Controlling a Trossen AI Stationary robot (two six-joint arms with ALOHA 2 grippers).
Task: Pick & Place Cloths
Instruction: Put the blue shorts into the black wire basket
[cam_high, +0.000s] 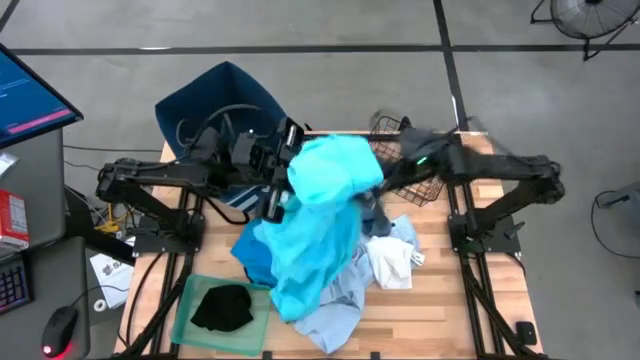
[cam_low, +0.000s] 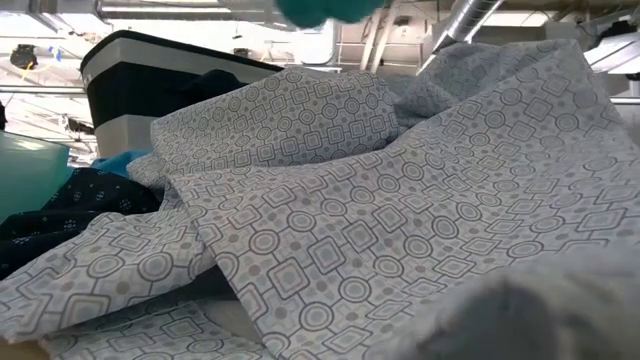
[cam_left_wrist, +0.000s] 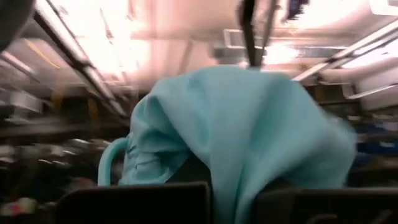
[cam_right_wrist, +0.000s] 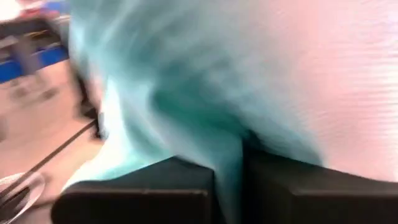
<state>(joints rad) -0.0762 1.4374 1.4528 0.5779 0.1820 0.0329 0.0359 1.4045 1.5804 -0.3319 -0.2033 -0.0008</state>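
Observation:
A turquoise cloth (cam_high: 332, 168) is held up over the table's middle between both grippers. Its long lower part (cam_high: 300, 255) hangs down above the pile of cloths. My left gripper (cam_high: 292, 160) is at the cloth's left side and my right gripper (cam_high: 384, 180) at its right side, each shut on it. The pile holds pale blue (cam_high: 335, 318), white (cam_high: 392, 262) and bright blue (cam_high: 258, 255) pieces. A black cloth (cam_high: 222, 306) lies in the green tray (cam_high: 188, 300). In the low view a grey patterned cloth (cam_low: 380, 210) fills the front, with a dotted navy one (cam_low: 70, 200) at the left. My left gripper (cam_left_wrist: 233, 200) pinches a fold of the turquoise cloth (cam_left_wrist: 239, 180) between its two fingers. The cloth bulges up past the fingers and hangs over them. My right gripper (cam_right_wrist: 227, 190) pinches a gathered fold of the same cloth (cam_right_wrist: 229, 155) between its fingers. The cloth spreads out beyond them, lifted off the table.
The dark blue bin (cam_high: 222, 98) stands at the table's far left corner, behind my left arm. A black wire basket (cam_high: 405, 150) sits at the far edge by my right arm. Bare wood (cam_high: 440, 300) shows on the near right part of the table.

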